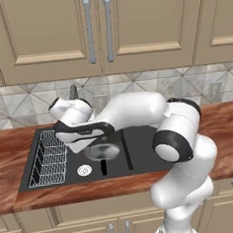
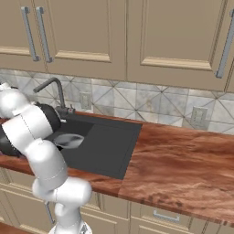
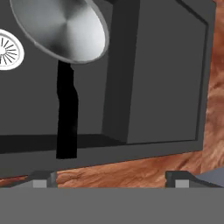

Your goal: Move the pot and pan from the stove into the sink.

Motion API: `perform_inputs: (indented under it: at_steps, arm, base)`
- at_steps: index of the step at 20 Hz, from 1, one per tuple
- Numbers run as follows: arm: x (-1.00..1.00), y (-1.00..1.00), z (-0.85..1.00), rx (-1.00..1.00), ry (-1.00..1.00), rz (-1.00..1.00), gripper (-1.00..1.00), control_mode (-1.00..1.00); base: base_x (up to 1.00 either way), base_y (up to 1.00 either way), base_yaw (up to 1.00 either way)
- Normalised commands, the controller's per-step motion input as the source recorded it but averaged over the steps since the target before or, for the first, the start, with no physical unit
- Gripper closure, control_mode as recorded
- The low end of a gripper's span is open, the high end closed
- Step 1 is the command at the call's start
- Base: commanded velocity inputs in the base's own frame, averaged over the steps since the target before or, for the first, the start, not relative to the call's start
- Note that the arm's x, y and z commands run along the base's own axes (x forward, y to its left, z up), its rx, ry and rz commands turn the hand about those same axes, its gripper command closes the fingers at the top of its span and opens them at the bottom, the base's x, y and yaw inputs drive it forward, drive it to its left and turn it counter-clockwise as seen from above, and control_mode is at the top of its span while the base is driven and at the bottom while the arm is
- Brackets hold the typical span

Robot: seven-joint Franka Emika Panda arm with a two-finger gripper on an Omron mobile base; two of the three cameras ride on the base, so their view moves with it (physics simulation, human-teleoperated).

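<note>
The pan (image 1: 102,151) is a shallow silver dish with a straight black handle (image 1: 103,167). It lies inside the black sink (image 1: 141,151), right of the round drain (image 1: 84,170). My gripper (image 1: 85,136) hovers high up and off to the side of the pan, open and holding nothing. In the hand view the pan (image 3: 61,28) sits at the top, and its handle (image 3: 66,113) runs toward the sink's front wall (image 3: 166,87). The gripper (image 3: 110,179) has its tips spread wide apart there. The right base view shows the pan (image 2: 68,140) behind my arm. The pot and the stove are out of view.
A white wire rack (image 1: 47,161) fills the sink's left part. The grey faucet (image 2: 55,89) rises behind the basin. Wooden countertop (image 2: 183,164) stretches to the right of the sink. Beige cabinets hang above, with a tiled backsplash below them.
</note>
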Motion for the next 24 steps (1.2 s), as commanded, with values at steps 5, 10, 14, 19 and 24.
perform_inputs:
  at_steps: [5,10,14,19,24]
  arm:
    - [-0.99,-0.59,0.10,0.05,-0.08,-0.02,-1.00,-1.00]
    - [-0.95,-0.62,0.15,0.07,-0.13,-0.03,-1.00,-1.00]
    - [-0.91,-0.64,0.22,0.11,-0.18,-0.01,-1.00,-1.00]
    - [-0.57,-0.62,0.36,0.08,-0.36,0.00,-1.00,-1.00]
    - [-0.39,-0.59,0.27,0.06,-0.45,0.00,-1.00,-1.00]
  base:
    - [0.00,0.00,0.00]
    - [0.00,0.00,0.00]
    - [0.00,0.00,0.00]
    - [0.00,0.00,0.00]
    - [0.00,0.00,0.00]
